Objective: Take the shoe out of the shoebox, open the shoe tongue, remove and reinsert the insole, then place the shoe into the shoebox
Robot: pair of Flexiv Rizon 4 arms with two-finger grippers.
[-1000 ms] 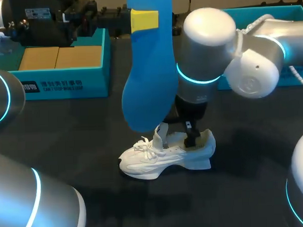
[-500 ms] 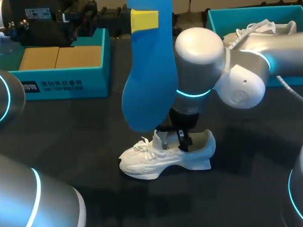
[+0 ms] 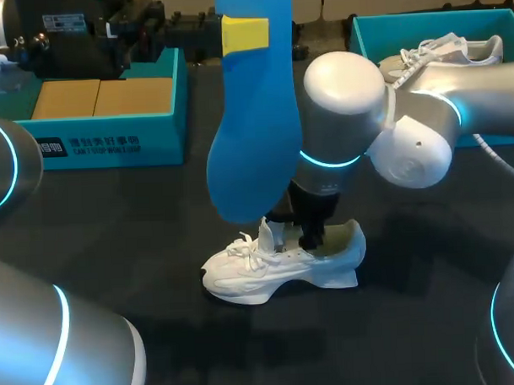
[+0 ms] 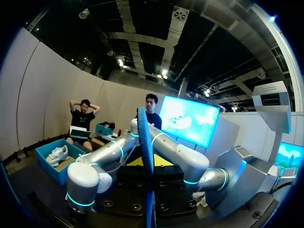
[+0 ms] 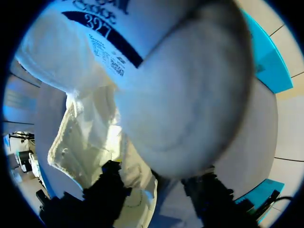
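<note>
Where the dark counter (image 3: 115, 248) fills most of the head view, the right arm (image 3: 347, 113) comes in from the right edge and bends down over the middle, while the grey bulk of the left arm (image 3: 51, 352) fills the lower left corner. A teal shoebox (image 3: 365, 32) sits at the upper right with a second white shoe (image 3: 455, 49) in it. A second teal box (image 3: 112, 147) with a cardboard floor sits at the upper left.

The blue insole (image 3: 251, 133) hangs upright above the centre, its rounded end low and just over the laces. The left claw (image 3: 245, 34) pinches it near the top, one yellow tip flat against its face. In the left wrist view the insole (image 4: 145, 156) rises edge-on from that claw.

The white shoe (image 3: 277, 272) stands on its sole in the lower middle of the frame, toe to the left, with the tongue (image 3: 269, 234) raised. The right claw (image 3: 307, 237) reaches straight down into the shoe's opening, just behind the tongue. In the right wrist view the shoe's pale lining (image 5: 90, 137) lies directly under and ahead of it. This claw is not gripping anything; it stands open, but I cannot tell exactly how wide it stands or whether it is moving.
</note>
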